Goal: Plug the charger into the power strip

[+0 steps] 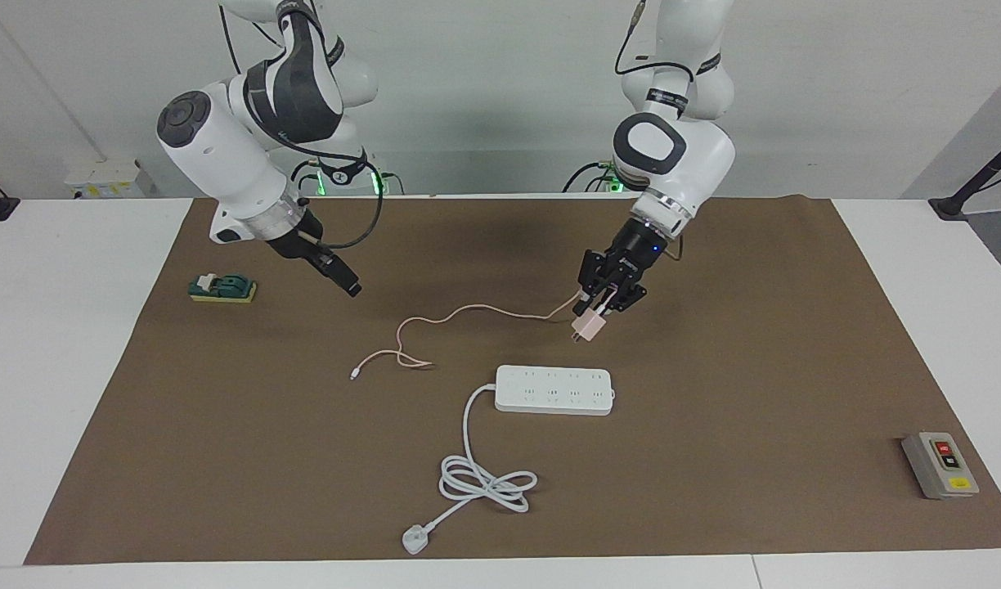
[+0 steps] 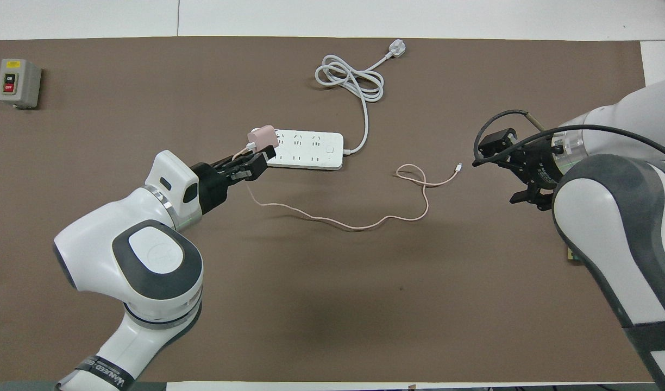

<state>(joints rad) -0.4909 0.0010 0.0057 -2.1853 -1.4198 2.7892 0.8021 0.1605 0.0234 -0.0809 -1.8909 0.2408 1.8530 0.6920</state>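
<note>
Holding the charger (image 1: 589, 326) clamped in the left hand (image 1: 600, 307), raised over the power strip (image 1: 554, 390)'s left end. Right hand (image 1: 347, 284) open, moving away. Advice: turn prongs straight down, centre over one outlet, press squarely, let the cable (image 1: 468, 312) trail slack.

Surface: white table (image 1: 75, 368) under brown mat (image 1: 713, 458).
On mat: power strip (image 1: 554, 390), charger's cable (image 1: 435, 315), green block (image 1: 222, 288), grey button box (image 1: 940, 465).
</note>
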